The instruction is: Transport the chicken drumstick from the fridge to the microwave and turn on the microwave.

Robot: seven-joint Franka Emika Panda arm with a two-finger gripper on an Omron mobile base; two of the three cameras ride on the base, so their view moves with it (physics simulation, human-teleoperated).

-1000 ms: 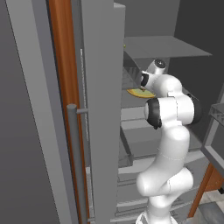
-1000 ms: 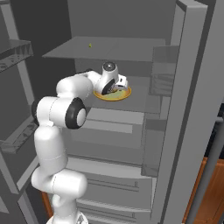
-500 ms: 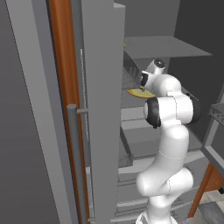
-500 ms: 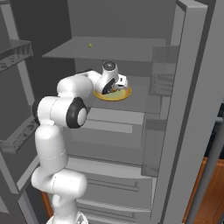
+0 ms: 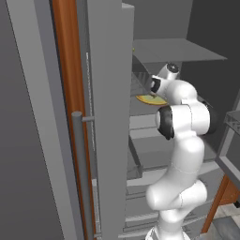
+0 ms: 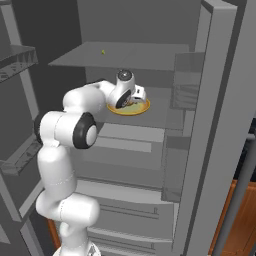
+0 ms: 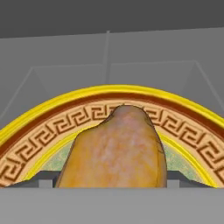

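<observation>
The chicken drumstick [image 7: 116, 148] is an orange-brown lump lying on a yellow plate [image 7: 65, 120] with a patterned rim, on a middle shelf of the open fridge [image 6: 215, 100]. My gripper [image 7: 111, 181] is down over the drumstick and open; its fingertips [image 7: 47, 180] stand at either side of the lump, close to its edges. From the right base view the gripper [image 6: 134, 97] sits on the plate [image 6: 131, 108]. In the left base view the hand [image 5: 151, 91] covers only the right part of the plate [image 5: 149, 99]. The microwave is out of view.
A grey shelf [image 6: 125, 55] hangs just above my hand. The fridge's open doors, with their bins [image 6: 182, 95], flank the arm on both sides. Drawers [image 6: 130, 210] lie below. A wooden cabinet edge [image 5: 68, 93] stands left of the fridge door [image 5: 110, 93].
</observation>
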